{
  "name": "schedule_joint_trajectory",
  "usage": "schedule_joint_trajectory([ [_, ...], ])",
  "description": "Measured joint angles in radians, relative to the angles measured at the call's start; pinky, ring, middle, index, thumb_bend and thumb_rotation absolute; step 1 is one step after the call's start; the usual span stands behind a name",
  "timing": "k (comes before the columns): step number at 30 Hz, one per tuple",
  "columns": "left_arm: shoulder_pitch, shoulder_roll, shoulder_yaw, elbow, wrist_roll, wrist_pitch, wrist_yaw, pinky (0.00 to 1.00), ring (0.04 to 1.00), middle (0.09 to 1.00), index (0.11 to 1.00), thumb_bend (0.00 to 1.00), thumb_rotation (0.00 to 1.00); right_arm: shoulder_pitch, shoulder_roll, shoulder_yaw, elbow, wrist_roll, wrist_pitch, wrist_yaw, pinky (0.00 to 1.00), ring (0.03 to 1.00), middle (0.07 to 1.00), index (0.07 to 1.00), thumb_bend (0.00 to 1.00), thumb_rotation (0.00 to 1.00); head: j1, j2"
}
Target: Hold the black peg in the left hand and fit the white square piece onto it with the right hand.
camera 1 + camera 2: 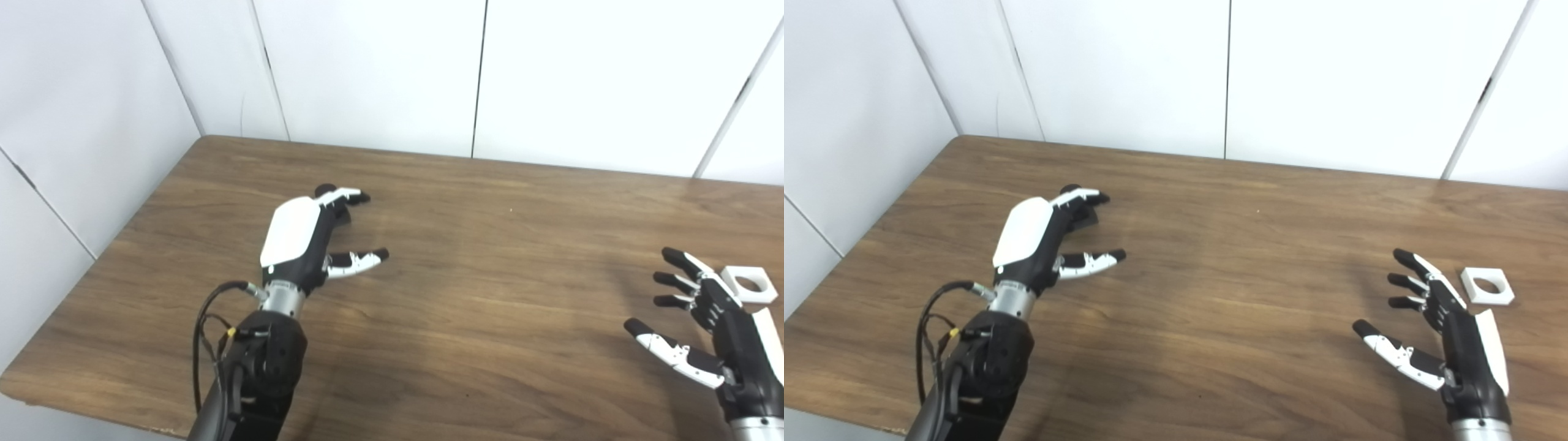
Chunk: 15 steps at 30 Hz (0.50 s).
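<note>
Left hand (pixel 303 236): you see it left of the picture's middle, palm down over the wooden table (pixel 490 257), fingers half curled and the thumb held apart. It closes on nothing that I can see clearly.
Black peg (pixel 1085 215): a dark shape sits under the left fingertips, at the far side of the hand. I take it for the peg, but the fingers hide most of it, so I cannot tell if they touch it or if it stands upright.
Right hand (pixel 1448 334): it is in the lower right of the picture, fingers spread wide, and it holds nothing.
White square piece (pixel 1488 285): it lies flat on the table at the right edge, just beside the right hand's knuckles, and its round hole faces up.
Step, in my judgement: both grasps are not yet made, so the task is near its beginning.
Risk at the peg: if your fingers close from above on a peg you see so little of, they may knock it flat or roll it away.
Risk at the piece: it is thin and flat, so spread fingers may push it instead of lifting it, perhaps toward the table's right side.
Risk at the fitting: a peg held tilted would make the hole catch on it.
</note>
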Motion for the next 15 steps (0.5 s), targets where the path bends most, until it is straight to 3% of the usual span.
schedule_joint_trajectory([
  [15, -0.084, 0.086, 0.021, 0.081, 0.105, 0.040, 0.012, 0.58, 0.751, 0.791, 0.714, 0.72, 0.32, 0.001, -0.001, -0.003, -0.017, 0.005, 0.001, 0.003, 0.64, 0.771, 0.866, 0.818, 0.63, 0.04, 0.003, -0.003],
])
